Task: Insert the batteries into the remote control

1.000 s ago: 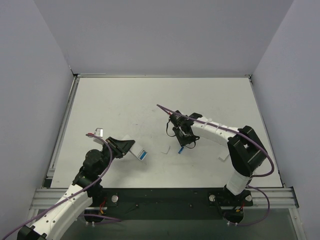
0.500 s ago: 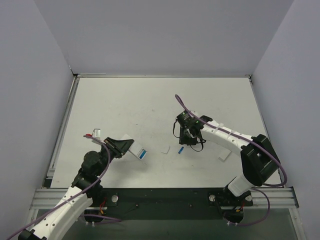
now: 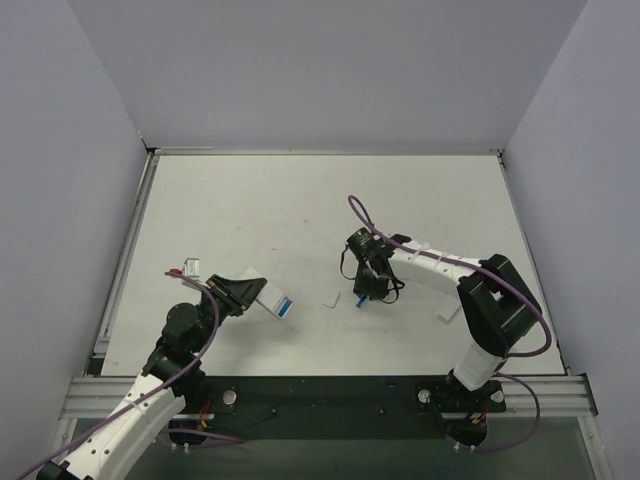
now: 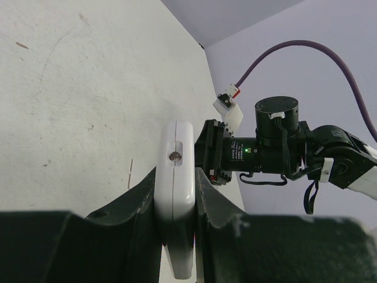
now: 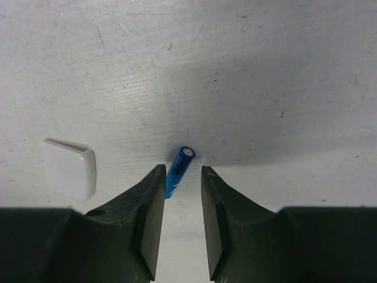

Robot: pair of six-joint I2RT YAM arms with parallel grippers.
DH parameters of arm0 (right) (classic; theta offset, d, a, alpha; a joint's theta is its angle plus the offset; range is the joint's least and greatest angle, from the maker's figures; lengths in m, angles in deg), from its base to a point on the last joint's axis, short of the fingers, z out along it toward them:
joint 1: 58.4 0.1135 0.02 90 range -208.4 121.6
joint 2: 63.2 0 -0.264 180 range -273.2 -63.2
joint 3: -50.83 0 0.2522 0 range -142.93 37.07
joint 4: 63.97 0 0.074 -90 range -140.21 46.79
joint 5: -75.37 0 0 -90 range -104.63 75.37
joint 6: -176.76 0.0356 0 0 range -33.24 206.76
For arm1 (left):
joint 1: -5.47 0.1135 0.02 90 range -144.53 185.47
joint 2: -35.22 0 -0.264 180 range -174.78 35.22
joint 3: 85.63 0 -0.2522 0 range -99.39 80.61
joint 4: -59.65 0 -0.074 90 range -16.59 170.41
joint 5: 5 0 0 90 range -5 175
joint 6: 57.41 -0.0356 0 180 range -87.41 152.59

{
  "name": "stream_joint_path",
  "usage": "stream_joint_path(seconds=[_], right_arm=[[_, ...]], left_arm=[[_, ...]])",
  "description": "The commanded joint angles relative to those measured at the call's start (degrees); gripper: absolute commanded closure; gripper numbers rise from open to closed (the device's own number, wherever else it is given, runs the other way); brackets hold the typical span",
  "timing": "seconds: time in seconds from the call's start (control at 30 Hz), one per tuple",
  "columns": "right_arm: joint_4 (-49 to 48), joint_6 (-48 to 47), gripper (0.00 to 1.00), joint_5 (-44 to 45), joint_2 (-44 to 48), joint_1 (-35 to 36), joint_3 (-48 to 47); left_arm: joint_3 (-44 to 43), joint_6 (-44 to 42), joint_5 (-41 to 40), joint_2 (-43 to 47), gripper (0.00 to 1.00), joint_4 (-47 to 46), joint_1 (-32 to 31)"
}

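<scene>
My left gripper [image 3: 255, 292] is shut on the slim white remote control [image 3: 272, 300], holding it on edge well above the table; a blue patch shows at its far end [image 3: 286, 309]. In the left wrist view the remote control [image 4: 177, 168] is clamped between both fingers, its screw end pointing away. One blue battery [image 5: 179, 164] lies on the table between the tips of my right gripper [image 5: 181, 172], close to the left finger and apart from the right one. The right gripper's jaws stand open. From above, the battery [image 3: 359, 299] lies just under the right gripper [image 3: 366, 288].
A small white cover piece [image 3: 331, 299] lies between the two grippers, also seen as the white cover [image 5: 70, 168] left of the right fingers. Another white piece [image 3: 449, 310] lies by the right arm's base. Grey walls close the table [image 3: 300, 200] on three sides.
The right arm swung its elbow out and back, and its gripper has come down over the battery. The left arm and the remote have barely moved.
</scene>
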Motion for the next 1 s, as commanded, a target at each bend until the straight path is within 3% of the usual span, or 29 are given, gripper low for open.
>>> stream_joint_path(seconds=[0.0,0.4,0.5,0.6,0.77,0.97], right_arm=[[-0.2,2.6,0.75,0.7,-0.9,0.0,-0.1],[-0.7,2.6,0.82,2.9,-4.2,-0.3,0.7],[-1.6,1.9,0.92,4.0,-3.4,-0.4,0.9],[-3.6,0.2,1.00,5.7,1.3,0.2,1.4],[-7.6,-5.2,1.00,7.6,10.1,2.1,1.2],[-22.1,-11.0,1.00,3.4,22.5,6.5,4.3]], left_arm=[[-0.3,0.3,-0.3,0.0,1.00,-2.3,0.5],[0.1,0.8,-0.2,-1.0,1.00,-3.5,0.5],[0.5,1.4,0.0,-1.3,1.00,-4.4,0.5],[1.5,2.8,0.0,-1.3,1.00,-6.2,0.5],[4.1,7.6,-1.1,-1.1,1.00,-10.6,0.5],[8.4,13.3,-4.0,-0.3,1.00,-17.7,0.4]])
